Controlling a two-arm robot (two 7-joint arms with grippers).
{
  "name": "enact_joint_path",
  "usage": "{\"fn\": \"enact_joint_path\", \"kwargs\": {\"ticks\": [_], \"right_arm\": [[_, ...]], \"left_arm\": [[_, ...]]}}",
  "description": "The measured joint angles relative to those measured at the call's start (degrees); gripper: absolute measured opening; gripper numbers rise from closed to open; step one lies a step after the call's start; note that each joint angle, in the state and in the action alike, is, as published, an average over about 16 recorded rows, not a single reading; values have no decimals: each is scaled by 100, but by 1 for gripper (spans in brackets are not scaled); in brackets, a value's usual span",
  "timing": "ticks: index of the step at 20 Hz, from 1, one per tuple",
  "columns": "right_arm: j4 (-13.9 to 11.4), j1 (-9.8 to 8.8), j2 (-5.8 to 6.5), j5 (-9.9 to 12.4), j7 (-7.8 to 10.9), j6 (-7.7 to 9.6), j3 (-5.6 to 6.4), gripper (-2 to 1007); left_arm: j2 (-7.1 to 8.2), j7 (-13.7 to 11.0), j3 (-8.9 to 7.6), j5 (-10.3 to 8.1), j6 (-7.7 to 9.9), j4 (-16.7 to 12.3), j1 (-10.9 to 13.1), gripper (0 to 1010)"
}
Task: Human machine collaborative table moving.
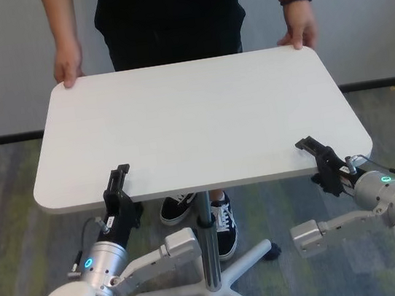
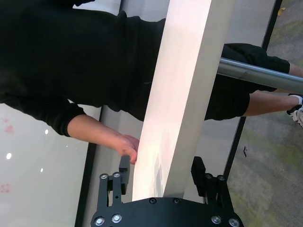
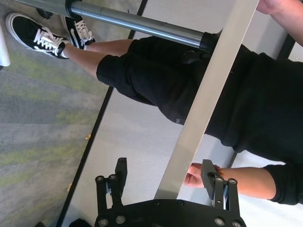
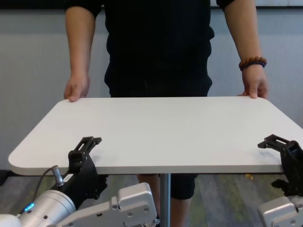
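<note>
White matte rectangular table [image 1: 194, 123] is bracketed by left gripper [image 1: 117, 186] and right gripper [image 1: 319, 156], jaws apart, unclamped. Black-clad human [image 4: 158, 42] holds the far corners; moving seems over.

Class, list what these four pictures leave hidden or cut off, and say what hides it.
- The human: face, cut off by the top edge in head and chest views.
- The pole: its base, below the chest view's bottom edge.
- Left gripper and right gripper: lower fingers, partly under the table in head and chest views.
</note>
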Motion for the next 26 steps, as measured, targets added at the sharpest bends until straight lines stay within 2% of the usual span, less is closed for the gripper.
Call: {"fn": "enact_joint_path", "kwargs": {"ticks": [6,13,19,26], "right_arm": [[-3,2,-1,3,-5,0,2,989],[-94,-43,16,25,5,21,2,1001],[-364,-169,42,54,84,94,-7,1001],[-915,-426,75,34,254,288,-25,1001]], "left_arm": [[4,-3,2,0,0,-3,0,931],[99,-47,-33,-25,27,-252,122,998],[303,-158,-145,-85,85,-814,439,1001],[631,-337,-397,-239,139,-1706,1091,1002]]}}
